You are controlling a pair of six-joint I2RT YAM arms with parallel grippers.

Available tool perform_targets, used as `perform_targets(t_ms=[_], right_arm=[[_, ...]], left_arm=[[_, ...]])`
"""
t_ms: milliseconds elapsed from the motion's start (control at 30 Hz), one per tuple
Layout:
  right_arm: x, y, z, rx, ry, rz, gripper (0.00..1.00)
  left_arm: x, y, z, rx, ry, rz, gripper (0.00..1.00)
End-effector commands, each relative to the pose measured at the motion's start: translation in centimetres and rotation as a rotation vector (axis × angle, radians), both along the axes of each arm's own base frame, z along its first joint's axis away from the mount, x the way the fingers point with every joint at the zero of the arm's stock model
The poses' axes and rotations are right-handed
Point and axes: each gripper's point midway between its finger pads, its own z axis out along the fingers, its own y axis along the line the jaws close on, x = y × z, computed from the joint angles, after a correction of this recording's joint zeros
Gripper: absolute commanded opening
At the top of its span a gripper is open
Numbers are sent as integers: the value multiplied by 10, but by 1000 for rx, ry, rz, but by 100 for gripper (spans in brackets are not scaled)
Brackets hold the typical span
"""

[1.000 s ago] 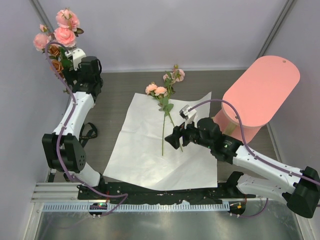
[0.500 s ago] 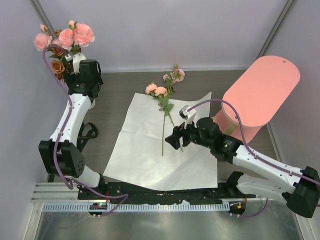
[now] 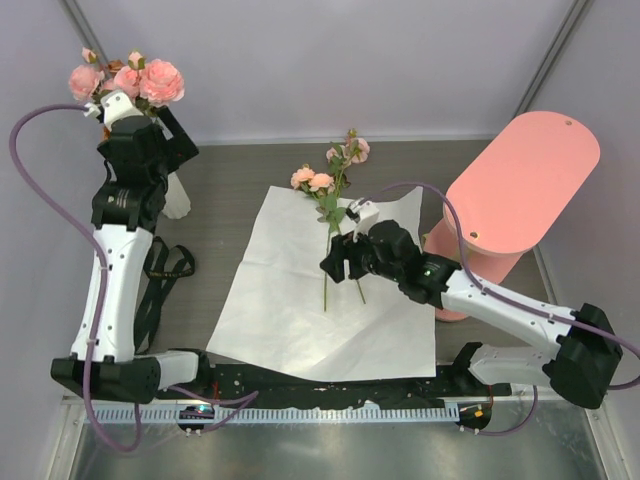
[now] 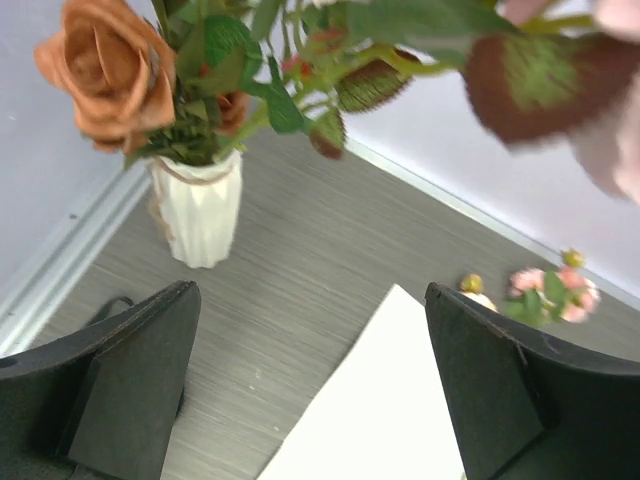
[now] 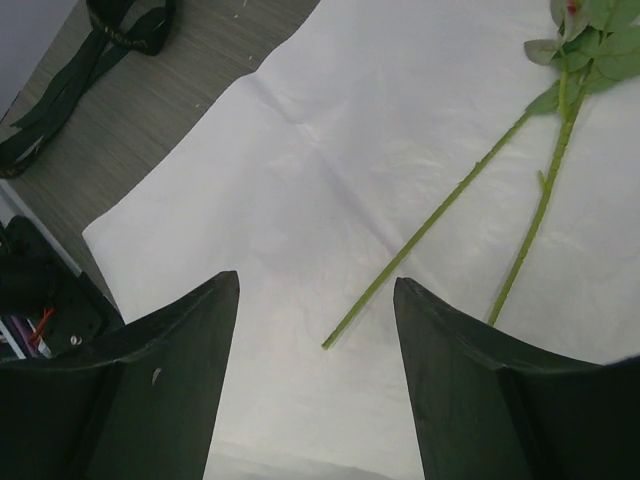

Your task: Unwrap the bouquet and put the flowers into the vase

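Right gripper [image 5: 315,280] open, empty, hovering low over the paper [image 3: 300,310], lower stem ends just ahead of the jaws. Left gripper [image 4: 310,300] also open and empty, up in the back-left corner above the vase [image 4: 200,215]. Pink stand [image 3: 520,170] sits right of the paper, just beside the right forearm; watch the elbow on any swing across. Vase holds a bunch [image 3: 150,82] already. Two loose flowers [image 3: 318,182] lie on the paper, heads toward the back wall. Stems [image 5: 430,225] look thin, light, wiry, likely to roll. I'd pinch mid-stem below the leaves, not the soft heads. Paper may lift with them. Vase is narrow and top-heavy, easy to tip. Ribbon [image 3: 165,270] lies off the paper's left edge, not in the way.
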Motion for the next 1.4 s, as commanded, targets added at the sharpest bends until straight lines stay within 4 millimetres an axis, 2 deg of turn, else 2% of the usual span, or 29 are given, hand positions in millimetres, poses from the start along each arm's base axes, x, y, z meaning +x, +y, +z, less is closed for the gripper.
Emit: perform_targets(t_ms=[0, 67, 100, 167, 200, 233, 267, 300, 333, 367, 400, 433, 467, 500, 600, 667, 767, 1000, 1367], right_arm=[[43, 4, 19, 32, 16, -213, 68], [58, 1, 18, 17, 29, -296, 68], [65, 1, 6, -1, 55, -331, 68], [77, -1, -4, -30, 65, -395, 67], [83, -1, -3, -29, 79, -424, 67], [89, 1, -18, -65, 101, -445, 66], [95, 1, -16, -78, 102, -474, 66], [101, -3, -22, -105, 102, -519, 66], [107, -3, -37, -142, 123, -552, 65], [111, -2, -38, -166, 127, -570, 64], [116, -4, -42, -189, 121, -591, 64], [118, -2, -46, -220, 112, -574, 62], [123, 1, -55, -262, 114, -564, 61], [126, -2, -58, -296, 101, -572, 60], [133, -7, -72, -450, 65, -518, 57], [137, -18, -76, -545, 55, -498, 54], [135, -27, -97, -609, 116, -444, 52], [126, -41, -129, -605, 269, -340, 45], [109, -36, -155, -613, 345, -222, 36]], left_arm=[[-26, -35, -12, -147, 9, -164, 98], [-40, -47, -12, -201, -11, -215, 98], [-43, -62, -29, -247, 25, -286, 98], [-53, -81, -27, -307, 0, -377, 98], [-58, -94, -40, -348, 34, -440, 98], [-61, -102, -41, -377, 29, -476, 98], [-66, -110, -43, -403, 31, -516, 98], [-68, -118, -59, -456, 66, -539, 99], [-74, -137, -58, -507, 64, -645, 99], [-77, -147, -63, -549, 74, -693, 100], [-82, -157, -84, -625, 126, -724, 100], [-86, -171, -83, -672, 119, -809, 100], [-88, -177, -92, -707, 141, -836, 100], [-92, -184, -113, -759, 198, -839, 100], [-107, -208, -136, -769, 263, -915, 100], [-119, -226, -144, -744, 297, -969, 100], [-134, -242, -153, -718, 330, -1018, 100], [-140, -243, -161, -691, 340, -1031, 99], [-143, -239, -156, -672, 341, -1017, 99]])
